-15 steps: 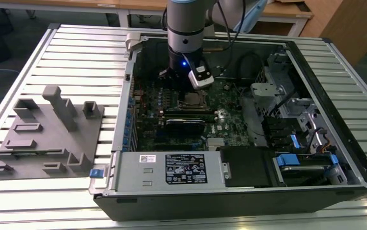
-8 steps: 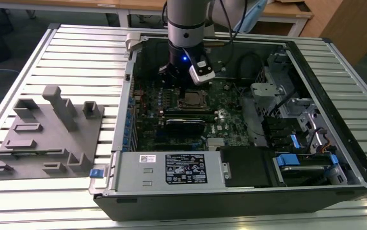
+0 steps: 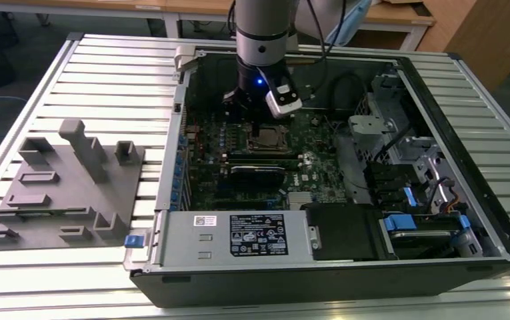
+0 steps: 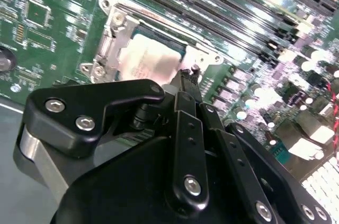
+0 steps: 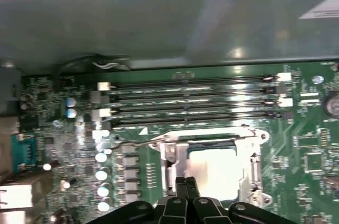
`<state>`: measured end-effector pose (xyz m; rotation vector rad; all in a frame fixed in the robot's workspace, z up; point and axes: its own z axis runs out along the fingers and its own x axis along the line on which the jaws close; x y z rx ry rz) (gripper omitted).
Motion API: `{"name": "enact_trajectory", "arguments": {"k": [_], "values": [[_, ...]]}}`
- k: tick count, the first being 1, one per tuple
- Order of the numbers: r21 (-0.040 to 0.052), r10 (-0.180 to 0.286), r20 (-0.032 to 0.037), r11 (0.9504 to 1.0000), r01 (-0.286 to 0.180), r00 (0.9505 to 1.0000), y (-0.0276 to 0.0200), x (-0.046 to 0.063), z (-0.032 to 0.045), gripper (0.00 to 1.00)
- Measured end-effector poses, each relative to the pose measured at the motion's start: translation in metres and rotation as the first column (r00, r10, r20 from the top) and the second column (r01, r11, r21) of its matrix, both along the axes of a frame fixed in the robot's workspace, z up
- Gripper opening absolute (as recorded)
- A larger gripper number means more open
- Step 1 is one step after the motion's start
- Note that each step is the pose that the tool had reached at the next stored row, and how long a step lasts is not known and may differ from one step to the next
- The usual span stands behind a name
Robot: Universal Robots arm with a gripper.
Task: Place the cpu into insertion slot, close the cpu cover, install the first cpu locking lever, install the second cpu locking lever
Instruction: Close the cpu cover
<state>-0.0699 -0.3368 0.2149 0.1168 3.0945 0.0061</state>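
Note:
The cpu point(image 5: 214, 173) point(image 4: 151, 61), with its pale metal top, lies inside the insertion slot point(image 3: 264, 138) on the green motherboard. The silvery cpu cover point(image 5: 212, 138) point(image 4: 112, 32) lies flat around it, framing the chip through its square opening. My black gripper point(image 5: 184, 186) point(image 4: 186, 82) hangs just above one edge of the socket. Its fingers are shut together with nothing visible between them. A thin metal locking lever point(image 5: 132, 142) juts out from the socket's side that faces the memory slots. In the exterior view the arm's wrist point(image 3: 264, 83) stands over the board, behind the socket.
Long black memory slots point(image 5: 190, 102) run beside the socket. The open computer case point(image 3: 344, 267) lies on a slatted table, with drive bays and cables point(image 3: 406, 167) on the exterior view's right. A grey fixture plate point(image 3: 59, 187) sits at the exterior view's left.

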Motion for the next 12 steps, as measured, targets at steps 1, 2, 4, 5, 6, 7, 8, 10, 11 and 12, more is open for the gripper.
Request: {"name": "enact_trajectory", "arguments": {"k": [1,2,4,5,6,7,8,10,11,12], "values": [[0.0000,0.000,0.0000,1.0000,0.000,1.0000,0.0000,0.003,0.0000,0.10],[-0.0001,0.000,0.0000,1.0000,0.000,1.0000,0.0000,0.006,0.0000,0.10],[0.0000,0.000,0.0000,1.0000,0.000,1.0000,0.0000,0.013,-0.0001,0.10],[0.0000,0.000,0.0000,1.0000,0.000,1.0000,0.0000,0.016,-0.0001,0.10],[-0.0001,0.000,0.0000,1.0000,0.000,1.0000,0.0000,0.019,0.0000,0.10],[0.0000,0.000,0.0000,1.0000,0.000,1.0000,0.0000,0.022,-0.0001,0.10],[0.0000,0.000,0.0000,1.0000,0.000,1.0000,0.0000,0.025,-0.0001,0.10],[-0.0001,0.000,0.0000,1.0000,0.000,1.0000,-0.0001,0.025,0.0000,0.10],[-0.0001,0.000,0.0000,1.0000,0.000,1.0000,-0.0001,0.025,-0.0001,0.10],[-0.0002,0.000,-0.0001,1.0000,0.000,1.0000,0.0000,0.025,0.0002,0.10]]}}
